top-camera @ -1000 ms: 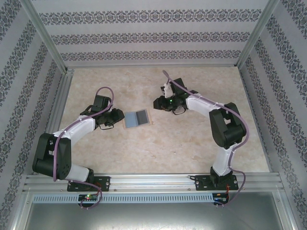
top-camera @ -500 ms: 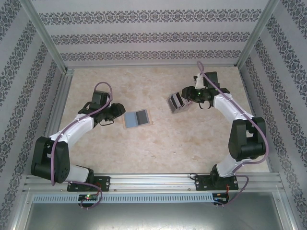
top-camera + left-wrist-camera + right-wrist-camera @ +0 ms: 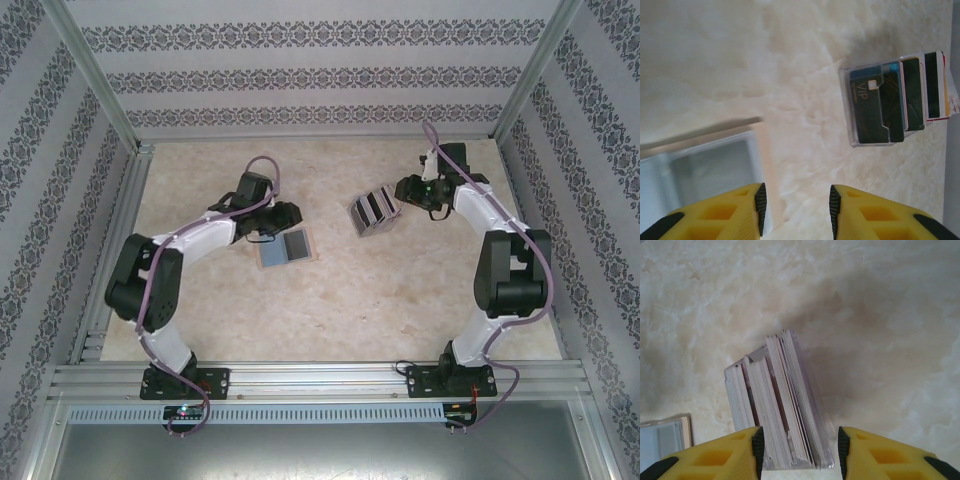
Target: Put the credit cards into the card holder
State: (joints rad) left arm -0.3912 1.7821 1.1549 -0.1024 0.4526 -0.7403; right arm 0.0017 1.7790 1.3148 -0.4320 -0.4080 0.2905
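the card holder [image 3: 372, 212], a clear case, was seen standing on the marbled table [image 3: 400, 310] right of centre, towards the far side. it was packed with credit cards [image 3: 875, 107] set one behind another; a dark one marked vip was seen at the front from the left wrist camera, with lighter ones stacked behind it.

the right gripper [image 3: 400, 191] was placed just beside the holder's right side. from the right wrist camera its yellow fingers [image 3: 715, 455] were seen parted, and the near end of the holder [image 3: 785, 405] lay between the dark pads. a thin gap seemed to be left at the right-hand pad. at the other pad, contact could not be made out, so it could not be told whether the holder was gripped or merely straddled.

the left gripper [image 3: 288, 214] was held over the table left of centre, well apart from the holder. its jaws were seen partly spread, with bare table between the fingertips [image 3: 760, 202], and nothing was held in them.

a flat grey rectangle [image 3: 287, 247] with a tan edge was lying on the table just beside the left gripper, on its near side. in the left wrist view its corner [image 3: 705, 170] was seen beside the left-hand finger.
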